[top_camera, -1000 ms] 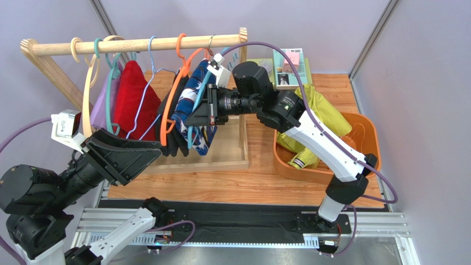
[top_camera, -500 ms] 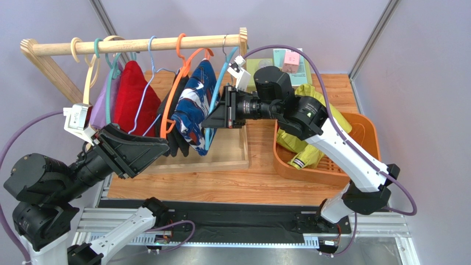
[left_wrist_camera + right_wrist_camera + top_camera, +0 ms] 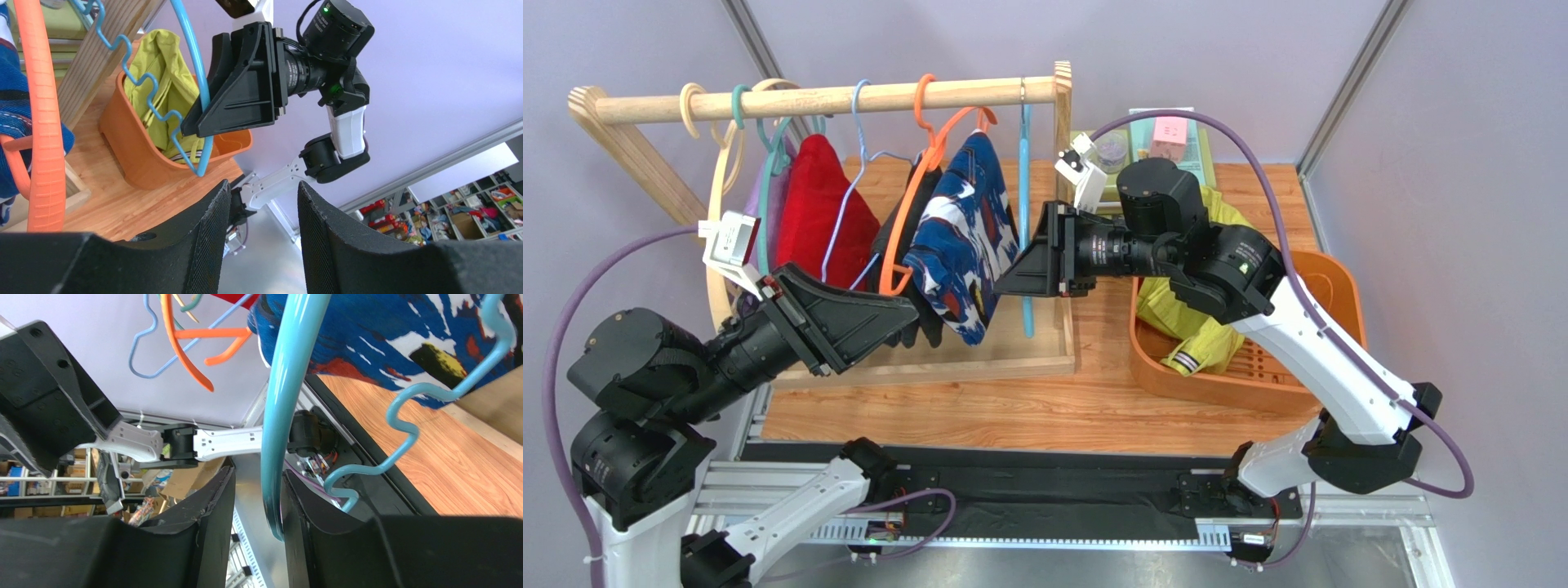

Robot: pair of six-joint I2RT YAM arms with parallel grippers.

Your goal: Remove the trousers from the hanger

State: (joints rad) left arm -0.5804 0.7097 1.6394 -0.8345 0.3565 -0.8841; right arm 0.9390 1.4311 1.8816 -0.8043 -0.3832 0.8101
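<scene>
The navy trousers (image 3: 955, 251) hang mid-frame in the overhead view, seemingly draped over the orange hanger (image 3: 913, 202) on the wooden rail (image 3: 830, 98). The yellow-green trousers (image 3: 1228, 239) already lie in the orange basket (image 3: 1342, 294) at right. The bare blue hanger (image 3: 1024, 184) passes between the parted fingers of the right hand (image 3: 1016, 272), which looks loose around it, not clamped. The left hand (image 3: 897, 321) is open and empty beside the hanging clothes. I judge the right hand should back straight off without swinging the hanger. The left should pinch navy cloth only, avoiding the black garment (image 3: 913, 312) beside it.
</scene>
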